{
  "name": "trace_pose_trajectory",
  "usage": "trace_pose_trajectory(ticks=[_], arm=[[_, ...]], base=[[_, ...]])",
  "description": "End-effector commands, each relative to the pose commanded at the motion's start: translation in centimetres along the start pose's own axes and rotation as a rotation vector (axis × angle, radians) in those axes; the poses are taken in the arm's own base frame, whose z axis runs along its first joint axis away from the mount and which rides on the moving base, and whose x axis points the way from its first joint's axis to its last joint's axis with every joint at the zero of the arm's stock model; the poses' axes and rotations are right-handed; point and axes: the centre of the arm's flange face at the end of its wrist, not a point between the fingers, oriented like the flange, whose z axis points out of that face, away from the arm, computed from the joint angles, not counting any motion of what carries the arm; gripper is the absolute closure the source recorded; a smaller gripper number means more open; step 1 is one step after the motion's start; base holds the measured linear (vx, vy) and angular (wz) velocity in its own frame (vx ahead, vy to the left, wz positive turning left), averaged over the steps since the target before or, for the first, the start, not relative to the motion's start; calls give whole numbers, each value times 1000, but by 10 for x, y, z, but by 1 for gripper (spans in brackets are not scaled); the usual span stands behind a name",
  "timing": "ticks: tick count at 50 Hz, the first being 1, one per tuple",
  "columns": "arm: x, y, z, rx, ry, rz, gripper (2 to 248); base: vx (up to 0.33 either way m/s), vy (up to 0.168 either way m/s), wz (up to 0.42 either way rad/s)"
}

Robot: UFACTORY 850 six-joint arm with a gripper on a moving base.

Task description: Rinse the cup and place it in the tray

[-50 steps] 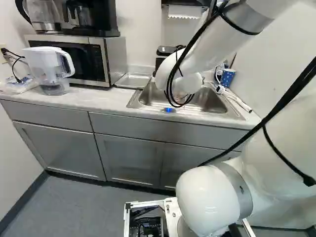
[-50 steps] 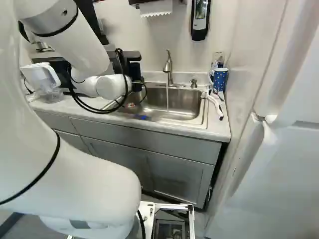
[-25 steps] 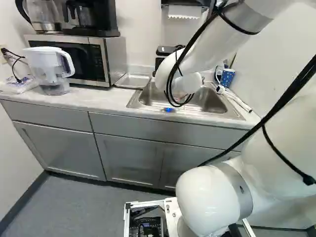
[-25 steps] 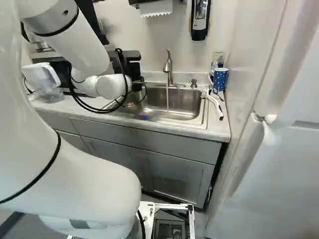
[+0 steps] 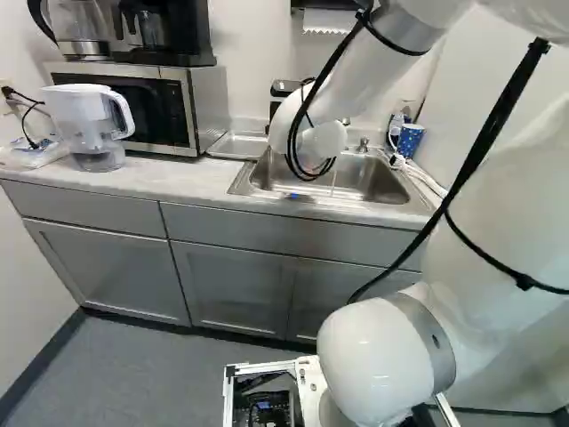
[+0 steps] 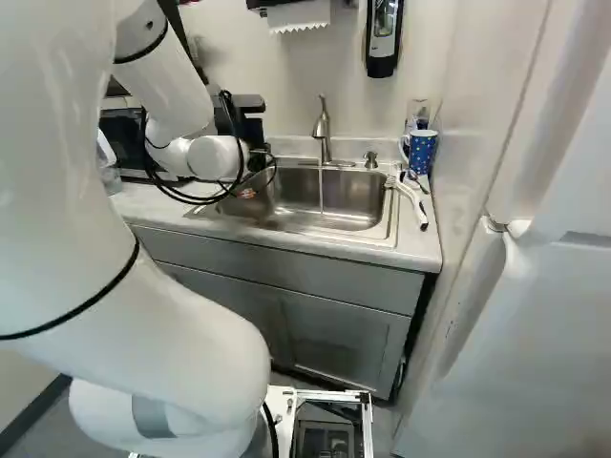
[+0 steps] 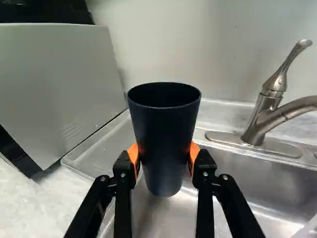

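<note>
Pincer (image 7: 164,154), gripping upright dark cup (image 7: 164,136) above the edge of the sink (image 7: 267,181) beside the tray (image 7: 106,143); likely placing step: clear the rim, lower level, release once seated.

Pale countertop (image 5: 169,182) with pitcher (image 5: 86,116), microwave (image 5: 206,100), metal tray (image 5: 240,146), inset sink (image 6: 358,198), dotted mug (image 6: 425,155) and probably a brush (image 6: 411,196)

And there's water (image 6: 321,196) running from the tap (image 6: 323,129) at the back edge of the sink (image 6: 389,224)! Spotted blue mug (image 6: 423,153) in the back right corner of the counter (image 6: 418,252), white brush (image 6: 411,195) near its right edge.
</note>
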Motion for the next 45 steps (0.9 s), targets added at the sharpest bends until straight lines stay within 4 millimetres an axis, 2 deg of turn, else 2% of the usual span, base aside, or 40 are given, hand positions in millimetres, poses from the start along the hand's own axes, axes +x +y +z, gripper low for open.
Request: trace_pose_trajectory(ticks=[34, 45], arm=[[14, -34, 62, 63, 7, -14, 133], [10, -45, 87, 81, 13, -21, 133]], base=[[0, 0, 0], [0, 0, 0]])
